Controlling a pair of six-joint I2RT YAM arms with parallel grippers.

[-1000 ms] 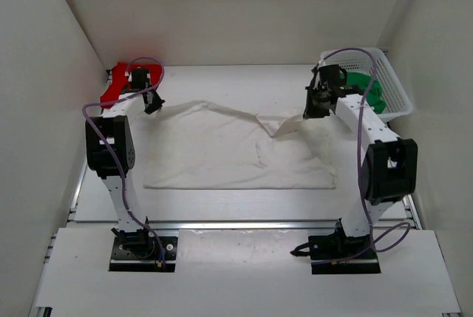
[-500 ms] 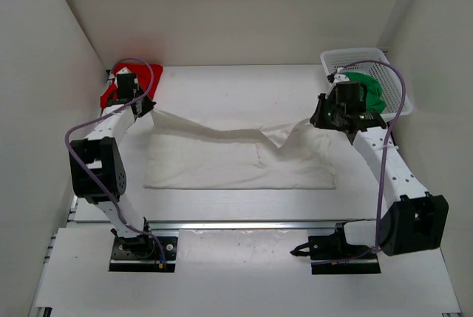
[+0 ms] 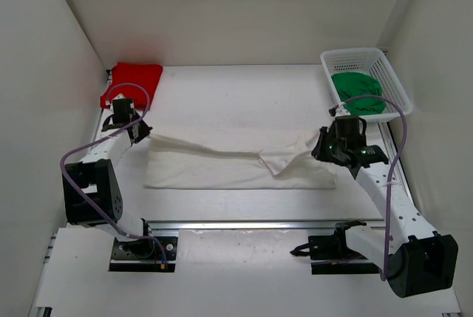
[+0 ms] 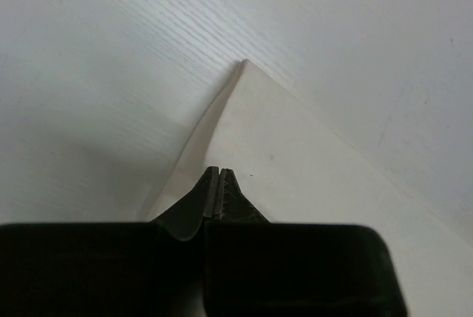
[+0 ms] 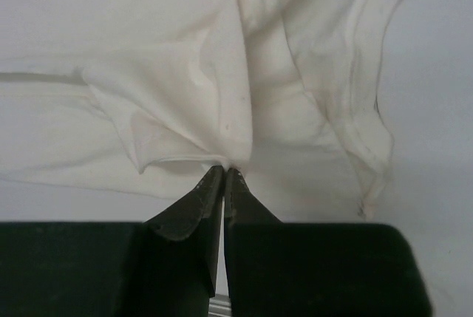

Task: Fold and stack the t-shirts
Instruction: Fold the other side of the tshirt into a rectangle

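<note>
Both arms have pulled back toward the near side since a second ago, and they brought the far edge of the white shirt [image 3: 222,163] along with them. That shirt looks shorter front to back now.

At the far left corner of the bench [image 3: 236,95] sits the red shirt [image 3: 133,82], in a small neat lump. It looks done.

Next comes the left pincer [image 3: 140,131]. It is squeezed tight on a corner of the white shirt, and in the left wrist view the cloth runs out from it flat and smooth to a sharp point.

The white shirt lies across the middle of the bench, between the two arms. Its left part is flat. Its right part is bumpy, with a loose flap poking out.

Then the right pincer [image 3: 324,147]. It is squeezed tight too, on a bunched bit of the same shirt, with wrinkles fanning out from the grip.

At the far right, the green shirt [image 3: 358,103] waits in the white basket [image 3: 393,80].

I think the job now is to finish this fold. To do it well, both arms should go the same way at the same speed and pull apart a little, so the cloth stays tight. The right side needs more of that pull. Lay the held edge down right on the near edge, then let go.
</note>
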